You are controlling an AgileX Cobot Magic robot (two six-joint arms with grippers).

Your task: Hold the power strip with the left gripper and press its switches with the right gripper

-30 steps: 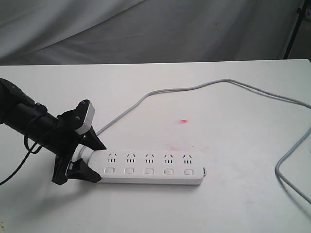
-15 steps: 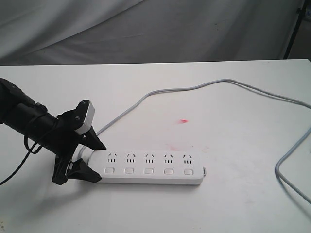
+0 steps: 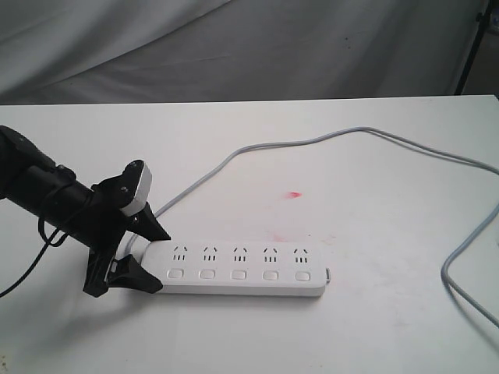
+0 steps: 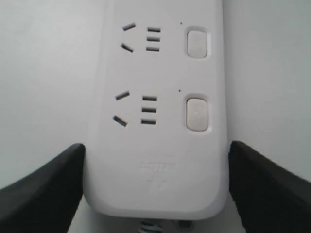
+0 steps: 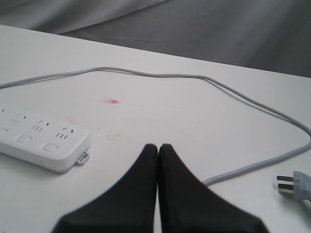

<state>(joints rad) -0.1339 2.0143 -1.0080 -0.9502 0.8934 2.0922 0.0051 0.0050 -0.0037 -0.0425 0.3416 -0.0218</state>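
The white power strip [image 3: 242, 269] lies flat near the table's front, its row of switches [image 3: 238, 274] along the near side. My left gripper [image 3: 160, 261] straddles the strip's cord end, one black finger against each long side, shut on the strip. The left wrist view shows that end of the power strip [image 4: 155, 121] between the fingers [image 4: 53, 189], with two switches [image 4: 197, 112] visible. My right gripper [image 5: 158, 145] is shut and empty, hovering over bare table to the right of the power strip [image 5: 43, 143]. It is outside the exterior view.
The grey cord [image 3: 312, 142] loops from the strip's left end across the back of the table and down the right side, ending in a plug [image 5: 296, 183]. A small red mark [image 3: 294, 193] is on the white tabletop. Grey cloth hangs behind.
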